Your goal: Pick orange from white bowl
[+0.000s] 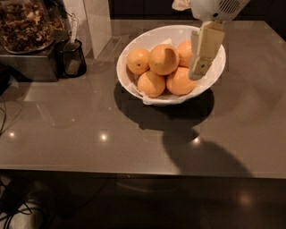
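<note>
The white bowl [134, 85] stands at the back middle of the grey table, lined with white paper and holding several oranges. The orange [164, 59], the largest and plain, lies on top in the middle of the pile. A smaller orange with a dark stem dot [137, 60] lies to its left. My gripper [197, 74] hangs down from the white arm head [214, 6] over the right side of the bowl. It is right of the large orange and in front of two oranges on the right, which it partly hides. It holds nothing that I can see.
A small dark cup [70, 58] with a utensil stands at the left. Beside it is a dark box carrying a tray of brown bits [24, 22]. A white upright panel [96, 22] stands behind the cup. Cables [13, 210] lie below the table's front edge.
</note>
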Robot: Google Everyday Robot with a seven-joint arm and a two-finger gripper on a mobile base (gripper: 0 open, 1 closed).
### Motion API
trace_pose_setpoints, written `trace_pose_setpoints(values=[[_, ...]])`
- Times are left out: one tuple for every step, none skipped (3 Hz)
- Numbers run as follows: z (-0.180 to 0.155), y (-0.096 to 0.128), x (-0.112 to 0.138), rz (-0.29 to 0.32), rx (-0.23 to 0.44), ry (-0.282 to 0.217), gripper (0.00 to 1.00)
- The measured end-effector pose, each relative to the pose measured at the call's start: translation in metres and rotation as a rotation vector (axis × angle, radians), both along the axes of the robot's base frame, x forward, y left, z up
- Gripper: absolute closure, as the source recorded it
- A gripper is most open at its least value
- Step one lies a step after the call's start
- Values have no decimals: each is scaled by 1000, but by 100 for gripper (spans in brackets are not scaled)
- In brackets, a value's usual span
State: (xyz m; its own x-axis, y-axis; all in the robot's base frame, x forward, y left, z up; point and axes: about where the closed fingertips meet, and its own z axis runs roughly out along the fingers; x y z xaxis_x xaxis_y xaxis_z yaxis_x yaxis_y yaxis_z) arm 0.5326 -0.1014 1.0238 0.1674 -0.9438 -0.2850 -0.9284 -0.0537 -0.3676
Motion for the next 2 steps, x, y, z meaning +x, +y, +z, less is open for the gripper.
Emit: trace_pose_setpoints(values=[[-2,16,28,57,13,8,0],[-14,32,50,104,24,33,0]])
